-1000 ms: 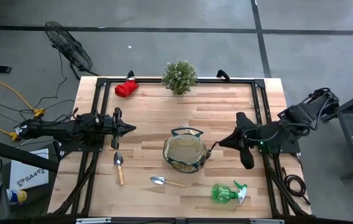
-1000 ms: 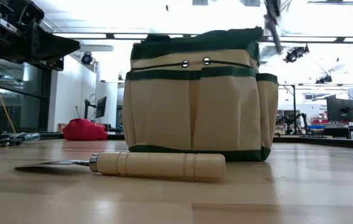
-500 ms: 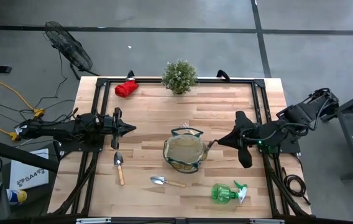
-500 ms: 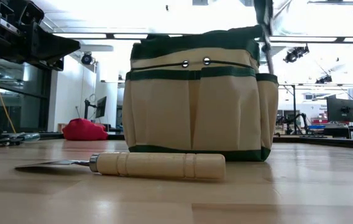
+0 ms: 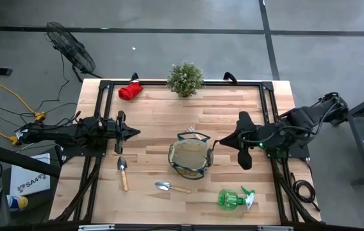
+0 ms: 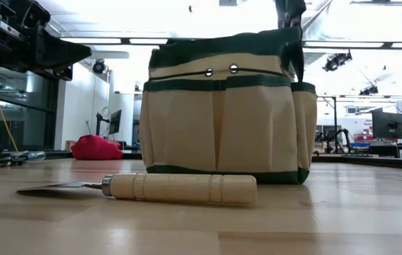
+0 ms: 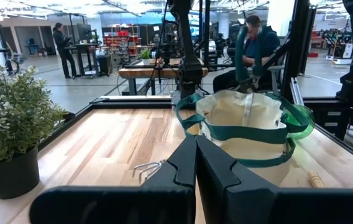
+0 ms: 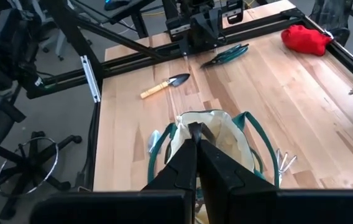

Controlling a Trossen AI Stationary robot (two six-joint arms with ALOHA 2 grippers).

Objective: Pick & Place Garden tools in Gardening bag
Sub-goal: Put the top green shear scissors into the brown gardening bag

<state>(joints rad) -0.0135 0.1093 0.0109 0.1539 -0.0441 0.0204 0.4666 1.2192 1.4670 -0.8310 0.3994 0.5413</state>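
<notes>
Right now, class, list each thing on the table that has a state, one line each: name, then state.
Bag: upright, open at the top.
Left gripper: jaws shut, empty.
Right gripper: jaws shut, at the bag's rim.
Trowel by the left arm: lying flat on the table.
Second trowel: lying flat.
Spray bottle: on its side.
Red gloves: bundled.
Potted plant: upright.

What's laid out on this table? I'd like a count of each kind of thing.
Trowels: 2
Pruning shears: 1
Small pronged hand rake: 1
Red glove bundle: 1
Green spray bottle: 1
Gardening bag: 1
Potted plant: 1
Total: 8
</notes>
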